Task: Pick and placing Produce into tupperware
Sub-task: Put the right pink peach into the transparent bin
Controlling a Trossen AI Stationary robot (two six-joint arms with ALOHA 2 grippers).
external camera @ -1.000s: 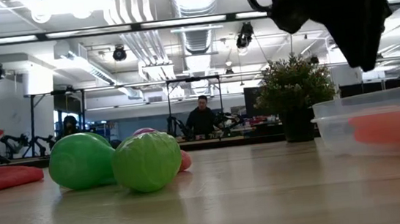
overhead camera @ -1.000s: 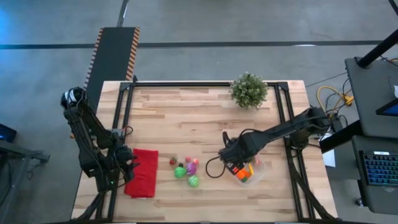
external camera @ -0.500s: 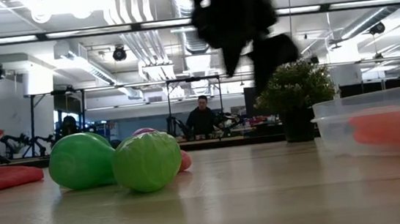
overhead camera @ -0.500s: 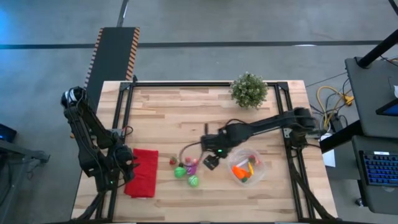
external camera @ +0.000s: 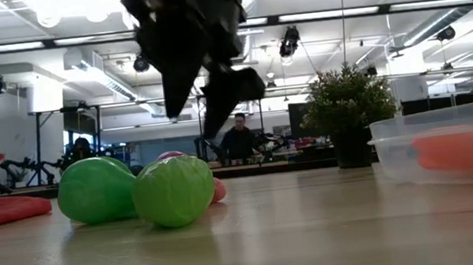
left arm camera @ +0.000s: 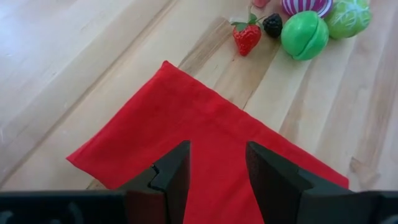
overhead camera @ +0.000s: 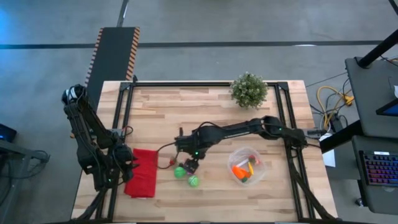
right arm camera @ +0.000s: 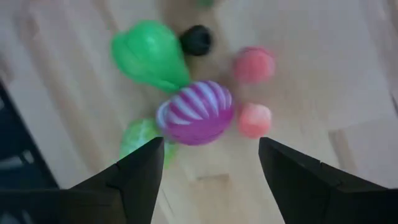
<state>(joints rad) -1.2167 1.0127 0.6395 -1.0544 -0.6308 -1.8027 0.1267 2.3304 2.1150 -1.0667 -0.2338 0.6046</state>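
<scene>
My right gripper hangs open above the cluster of toy produce near the table's middle. In the right wrist view its fingers stand apart above a purple-striped piece, two green pieces, a black berry and two pink pieces, all lying on the wood. The clear tupperware sits to the right with an orange carrot and other pieces inside. My left gripper waits open over the red cloth.
A potted plant stands near the far right corner. The red cloth lies flat by the left edge, with a strawberry just beyond it. In the low view, two green pieces sit in front and people show in the room behind.
My right gripper has swung from above the tupperware toward the table's left and now hangs over the produce cluster. The produce, the tupperware and the cloth have stayed where they were.
</scene>
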